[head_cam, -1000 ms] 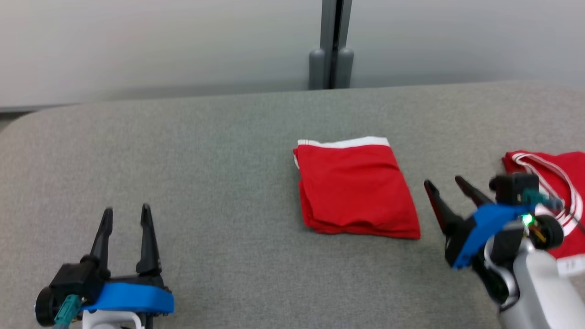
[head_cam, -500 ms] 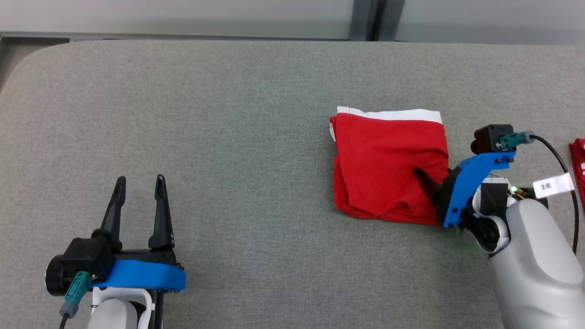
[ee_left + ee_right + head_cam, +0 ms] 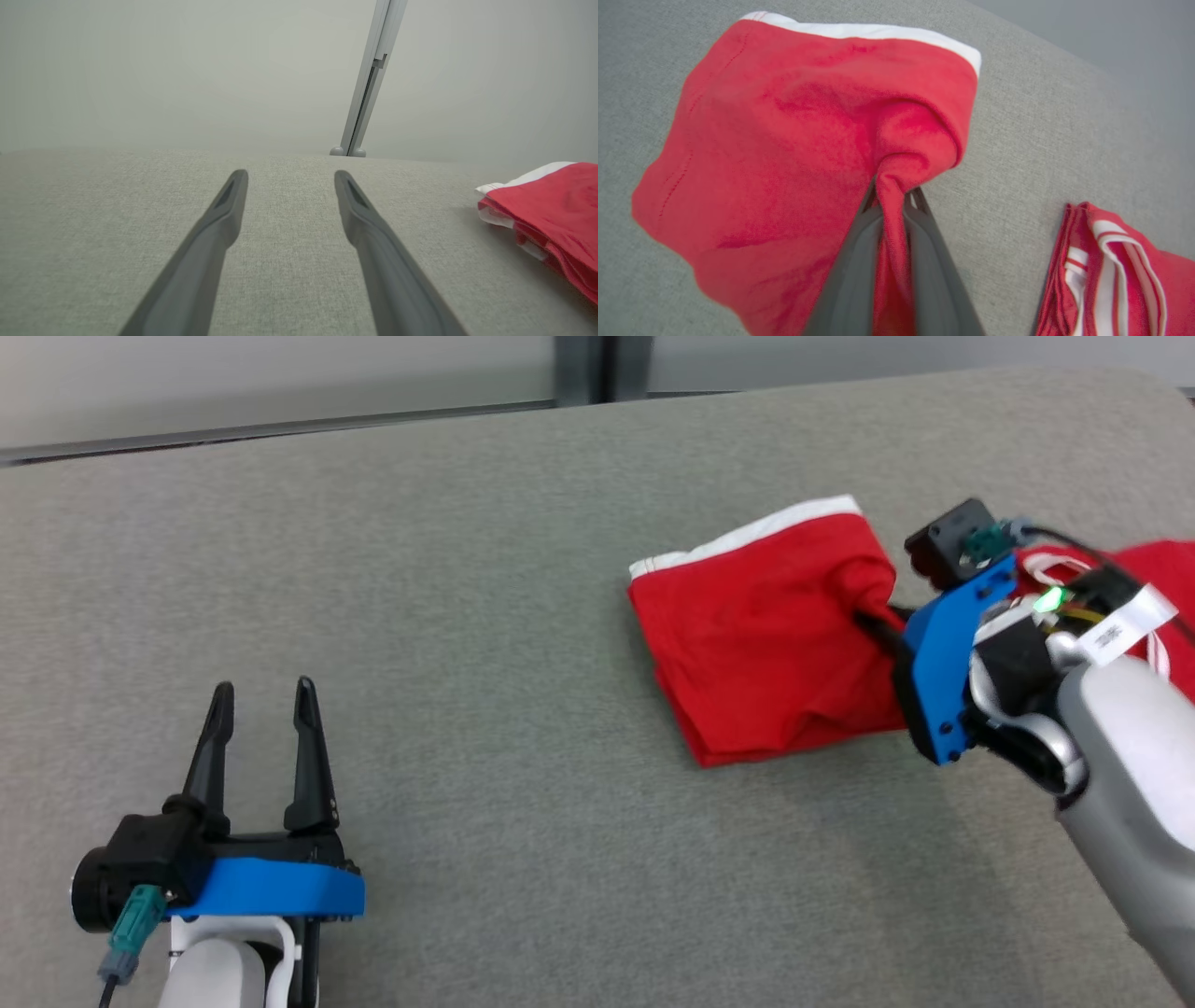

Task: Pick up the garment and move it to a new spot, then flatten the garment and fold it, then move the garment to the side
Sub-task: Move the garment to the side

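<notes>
Two red garments lay on the grey table (image 3: 467,569): the folded garment (image 3: 766,644) right of centre and a striped garment (image 3: 1111,275) at the far right. The right hand (image 3: 892,196) pinched the folded garment's bunched right edge, and the left hand (image 3: 261,705) sat near-left, fingers wide apart. The writing on the one white cable tag (image 3: 1116,625) was too blurred to read.

Head camera overlooks the table (image 3: 448,616); all three views share the garment (image 3: 766,635).

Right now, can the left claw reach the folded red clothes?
Probably yes: bare grey table lies between the open left claw and the red garment, though the right claw grips it.
</notes>
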Controlling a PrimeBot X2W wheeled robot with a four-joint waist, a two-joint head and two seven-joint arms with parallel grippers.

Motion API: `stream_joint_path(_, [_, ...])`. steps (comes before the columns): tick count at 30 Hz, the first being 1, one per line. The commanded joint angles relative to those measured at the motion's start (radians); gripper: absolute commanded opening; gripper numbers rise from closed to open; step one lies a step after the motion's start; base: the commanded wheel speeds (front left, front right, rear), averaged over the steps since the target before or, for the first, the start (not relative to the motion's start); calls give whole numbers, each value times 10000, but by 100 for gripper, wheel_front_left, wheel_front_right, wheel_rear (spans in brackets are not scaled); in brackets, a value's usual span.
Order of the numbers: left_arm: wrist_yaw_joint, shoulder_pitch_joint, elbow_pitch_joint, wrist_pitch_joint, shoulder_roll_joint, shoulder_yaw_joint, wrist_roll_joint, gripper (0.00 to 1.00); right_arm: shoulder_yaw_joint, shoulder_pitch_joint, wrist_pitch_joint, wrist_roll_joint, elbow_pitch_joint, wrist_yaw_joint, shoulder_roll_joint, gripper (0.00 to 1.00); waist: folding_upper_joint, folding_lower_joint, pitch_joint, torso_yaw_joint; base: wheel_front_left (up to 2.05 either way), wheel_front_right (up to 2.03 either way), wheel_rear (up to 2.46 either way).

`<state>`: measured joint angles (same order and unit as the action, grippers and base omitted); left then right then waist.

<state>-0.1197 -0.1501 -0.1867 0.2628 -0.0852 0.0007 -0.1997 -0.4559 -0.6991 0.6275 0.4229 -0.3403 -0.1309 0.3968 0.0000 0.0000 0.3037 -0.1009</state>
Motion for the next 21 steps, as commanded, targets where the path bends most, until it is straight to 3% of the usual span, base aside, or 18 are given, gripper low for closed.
stream_joint_path(1, [-4, -188, 67, 23, 22, 13, 47, 100, -110, -207, 58, 173, 197, 0, 321, 0, 0, 0, -210, -431, 0, 0, 0])
stream_joint_path(11, [-51, -632, 138, 23, -181, -73, 129, 100, -977, -549, -147, 799, 1313, 0, 3005, 0, 0, 0, 258, -1804, 0, 0, 0])
stream_joint_path(17, [-56, -928, 247, -104, -532, -240, 257, 100, -557, -461, -1504, 530, 412, 2, 3652, 0, 0, 0, 925, -1966, 0, 0, 0])
stream_joint_path(21, [-63, -1114, 517, -299, -742, -307, 321, 100, -4, -444, -2333, 164, -810, 2, 3976, 0, 0, 0, 1362, -1862, 0, 0, 0])
